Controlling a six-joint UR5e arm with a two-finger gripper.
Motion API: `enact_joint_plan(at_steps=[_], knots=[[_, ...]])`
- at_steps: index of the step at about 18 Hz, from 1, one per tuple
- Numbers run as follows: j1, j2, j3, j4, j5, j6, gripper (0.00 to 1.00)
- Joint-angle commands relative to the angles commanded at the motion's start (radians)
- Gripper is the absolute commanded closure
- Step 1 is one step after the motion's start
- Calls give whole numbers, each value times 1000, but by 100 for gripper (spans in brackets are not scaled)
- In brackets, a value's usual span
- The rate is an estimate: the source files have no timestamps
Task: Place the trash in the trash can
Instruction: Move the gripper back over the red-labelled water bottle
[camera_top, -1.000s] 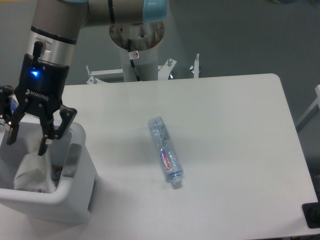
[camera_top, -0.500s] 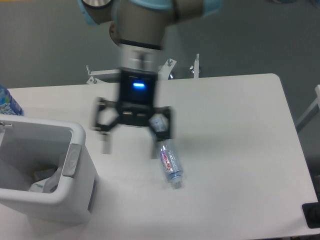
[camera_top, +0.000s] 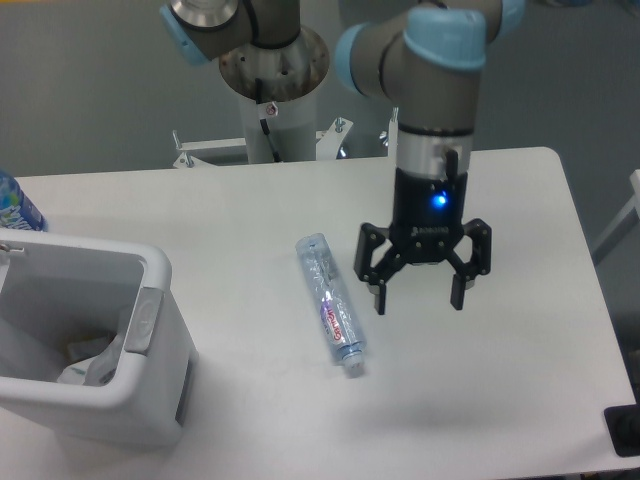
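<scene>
Clear plastic, slim and round — the bottle (camera_top: 331, 318) with the red-purple label lies on its side on the white bench (camera_top: 520, 200), cap end toward the near edge, well apart from the trash can (camera_top: 150, 400) at the left. Something pale and crumpled shows at the bottom of the can, probably the wrapper (camera_top: 88, 362), though it is too dim to be sure; if so, the bottle is what remains.

To do this pick well, I would bring the hand (camera_top: 418, 292) over the labelled middle of the bottle and turn the wrist so the fingers close across the narrow body, not along its length — a round bottle will roll away if pushed on one side only.

The hand hangs just to the right of the bottle, tilted well away from straight down, fingers spread wide and holding nothing, above the bench as far as one view can tell.
</scene>
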Motion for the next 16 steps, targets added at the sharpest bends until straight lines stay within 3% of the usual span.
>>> enact_joint_plan(at_steps=[2, 8, 11, 14, 16], knots=[[-3, -12, -15, -8, 17, 2, 0], [-37, -55, -17, -133, 37, 5, 0], [-70, -100, 37, -225, 49, 2, 0], [-123, -176, 127, -343, 137, -17, 0], [-137, -207, 161, -389, 146, -40, 0]])
